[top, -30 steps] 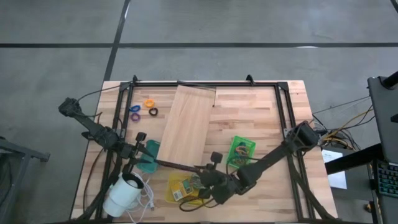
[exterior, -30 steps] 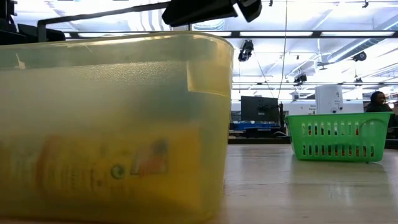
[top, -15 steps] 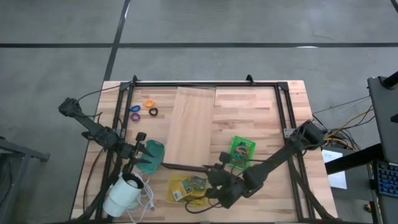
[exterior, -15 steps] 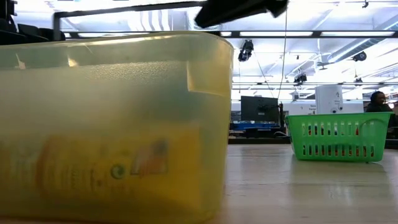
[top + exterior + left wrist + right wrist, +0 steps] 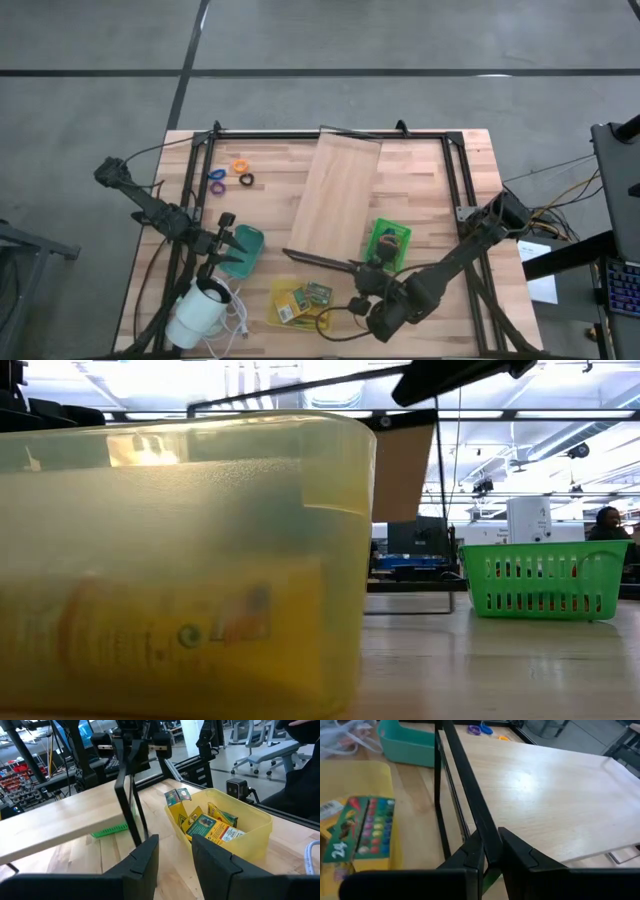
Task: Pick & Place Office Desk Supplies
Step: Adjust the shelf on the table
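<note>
The right gripper (image 5: 352, 272) gripped the black frame (image 5: 465, 780) under the wooden board (image 5: 340, 205), beside the green basket (image 5: 388, 243); yellow bin (image 5: 300, 300) held packets (image 5: 207, 825); the left gripper (image 5: 228, 250) waited, fingers parted.

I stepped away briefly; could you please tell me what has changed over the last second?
The right gripper, clamped on the black metal frame under the long pale wooden board, swung board and frame rightward. The left gripper over the teal bin, the yellow bin and green basket stayed put.
</note>
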You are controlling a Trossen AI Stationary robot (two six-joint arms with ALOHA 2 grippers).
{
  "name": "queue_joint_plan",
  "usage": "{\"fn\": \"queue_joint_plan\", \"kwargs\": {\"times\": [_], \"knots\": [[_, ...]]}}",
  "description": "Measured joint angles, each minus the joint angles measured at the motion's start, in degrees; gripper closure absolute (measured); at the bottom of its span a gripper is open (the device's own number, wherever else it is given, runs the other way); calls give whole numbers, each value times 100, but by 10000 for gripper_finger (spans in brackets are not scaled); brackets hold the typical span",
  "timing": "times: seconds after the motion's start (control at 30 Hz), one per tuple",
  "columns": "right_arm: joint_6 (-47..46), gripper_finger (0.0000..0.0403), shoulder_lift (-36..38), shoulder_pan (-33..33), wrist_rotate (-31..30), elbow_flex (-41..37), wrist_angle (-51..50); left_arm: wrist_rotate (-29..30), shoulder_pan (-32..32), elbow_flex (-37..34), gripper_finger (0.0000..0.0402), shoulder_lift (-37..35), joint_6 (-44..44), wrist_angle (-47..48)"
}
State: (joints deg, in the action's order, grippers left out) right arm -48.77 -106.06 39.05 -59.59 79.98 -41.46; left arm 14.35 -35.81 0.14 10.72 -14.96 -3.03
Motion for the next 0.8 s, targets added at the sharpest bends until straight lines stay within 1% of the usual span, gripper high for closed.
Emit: {"fn": "queue_joint_plan", "kwargs": {"times": [0.23, 0.33, 0.8], "knots": [[-82, 363, -20, 6, 50, -72, 22, 0, 0, 0, 281, 0, 0, -1], [-52, 355, -20, 6, 223, -72, 20, 0, 0, 0, 281, 0, 0, -1], [-115, 324, -20, 6, 283, -65, 49, 0, 0, 0, 281, 0, 0, -1]]}}
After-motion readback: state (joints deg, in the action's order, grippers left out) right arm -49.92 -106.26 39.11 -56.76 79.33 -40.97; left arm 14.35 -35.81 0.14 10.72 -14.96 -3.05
